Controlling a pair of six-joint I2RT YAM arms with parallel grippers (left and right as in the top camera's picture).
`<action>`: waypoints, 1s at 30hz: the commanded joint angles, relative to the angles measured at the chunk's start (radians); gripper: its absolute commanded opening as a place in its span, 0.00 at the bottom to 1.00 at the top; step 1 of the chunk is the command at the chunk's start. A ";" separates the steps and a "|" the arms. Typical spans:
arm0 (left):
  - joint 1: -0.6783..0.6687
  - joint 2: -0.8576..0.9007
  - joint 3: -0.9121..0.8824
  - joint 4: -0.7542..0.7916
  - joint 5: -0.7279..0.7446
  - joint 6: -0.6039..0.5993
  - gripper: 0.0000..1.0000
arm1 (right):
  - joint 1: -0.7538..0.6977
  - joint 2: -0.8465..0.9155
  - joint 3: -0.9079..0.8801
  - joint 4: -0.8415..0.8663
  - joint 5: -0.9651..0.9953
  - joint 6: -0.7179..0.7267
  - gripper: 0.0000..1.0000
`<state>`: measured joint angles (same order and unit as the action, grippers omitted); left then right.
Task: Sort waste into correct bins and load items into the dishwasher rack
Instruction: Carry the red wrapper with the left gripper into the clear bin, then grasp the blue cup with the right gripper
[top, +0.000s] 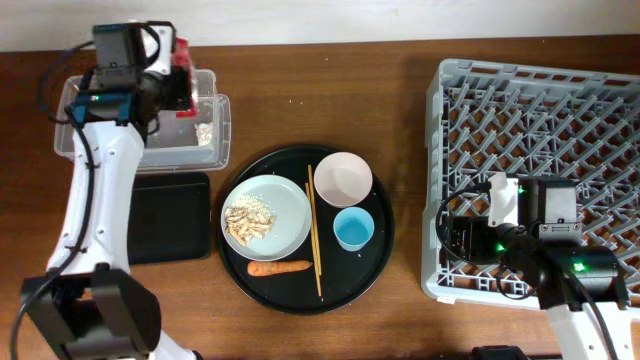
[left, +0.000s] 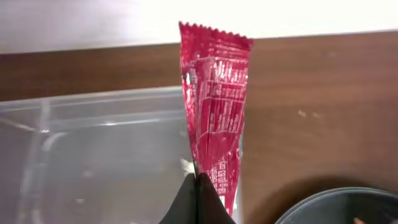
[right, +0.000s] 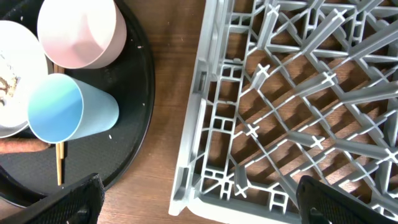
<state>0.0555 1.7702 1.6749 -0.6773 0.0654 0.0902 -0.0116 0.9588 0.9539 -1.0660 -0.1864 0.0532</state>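
My left gripper is shut on the red snack wrapper, holding it over the right end of the clear plastic tub; the wrapper shows in the overhead view. The flat black tray lies just in front of the tub. On the round black tray sit the pale plate with beige scraps, the carrot, the chopsticks, the pink cup and the blue cup. My right gripper is open and empty over the front left corner of the grey dishwasher rack.
The round black tray stands mid-table between the bins and the rack. Bare wooden tabletop shows in the gap between tray and rack. The rack's near left corner lies under my right gripper.
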 joint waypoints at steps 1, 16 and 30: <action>0.047 0.103 0.009 0.043 -0.056 0.009 0.04 | -0.002 -0.004 0.018 0.002 -0.012 0.007 0.98; -0.546 0.166 -0.007 -0.479 0.290 0.009 0.59 | -0.002 -0.004 0.018 0.006 -0.012 0.007 0.98; -0.650 0.315 0.039 -0.554 0.259 0.011 0.00 | -0.002 -0.004 0.018 -0.019 0.101 0.023 0.98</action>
<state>-0.6186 2.0758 1.6680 -1.1980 0.2729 0.0902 -0.0116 0.9585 0.9558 -1.0809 -0.1535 0.0540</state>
